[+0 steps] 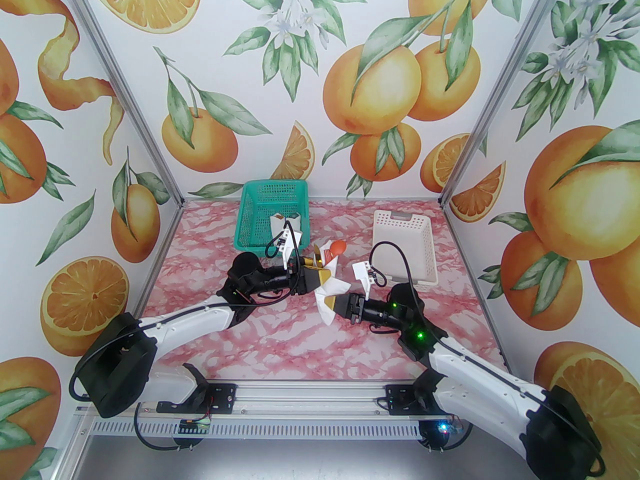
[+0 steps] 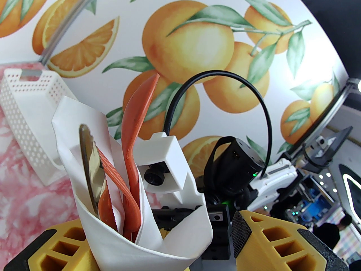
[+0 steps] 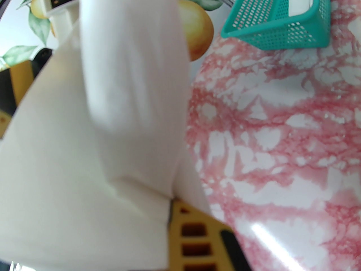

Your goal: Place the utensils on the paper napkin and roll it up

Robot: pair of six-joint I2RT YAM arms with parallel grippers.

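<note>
Mid-table: paper napkin [image 2: 112, 236] rolled round utensils [image 2: 129, 151], heads poking toward 1 o'clock; left gripper [image 1: 322, 280] jaws apart around roll; right gripper [image 1: 335, 301] closed, apparently pinching napkin's 6 o'clock end.

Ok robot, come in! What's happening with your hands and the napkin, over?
Right hand shut on napkin. Left hand open around it. Spoon and knife sticking out the open end. White basket nearby, not touching.

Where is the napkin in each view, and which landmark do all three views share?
Top external: napkin at centre, where the arms meet.
Left wrist: napkin lower left, wrapped round the utensils.
Right wrist: napkin blurred, across the left half.
Shared landmark: the pink marbled table.
</note>
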